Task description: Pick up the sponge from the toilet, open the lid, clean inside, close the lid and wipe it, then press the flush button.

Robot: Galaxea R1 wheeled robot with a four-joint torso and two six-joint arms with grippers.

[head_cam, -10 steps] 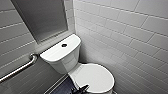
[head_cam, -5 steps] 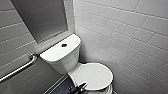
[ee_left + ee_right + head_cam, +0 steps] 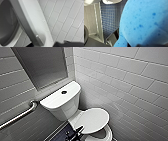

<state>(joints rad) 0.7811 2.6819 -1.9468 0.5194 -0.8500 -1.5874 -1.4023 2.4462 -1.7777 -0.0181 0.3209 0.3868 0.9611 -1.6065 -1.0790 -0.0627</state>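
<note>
Since half a second ago the lid [image 3: 93,119] has tilted higher off the toilet [image 3: 62,100] bowl. At its near edge is the left pincer [image 3: 78,131], its grip impossible to tell. The right pincer [image 3: 140,44] grasps the blue sponge [image 3: 142,22] above the blue mosaic floor [image 3: 110,18].

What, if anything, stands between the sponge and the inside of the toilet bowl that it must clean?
The lid does. Only partly raised, it hangs over most of the bowl of the toilet. The sponge is off the toilet, with blue floor tiles behind it.
</note>
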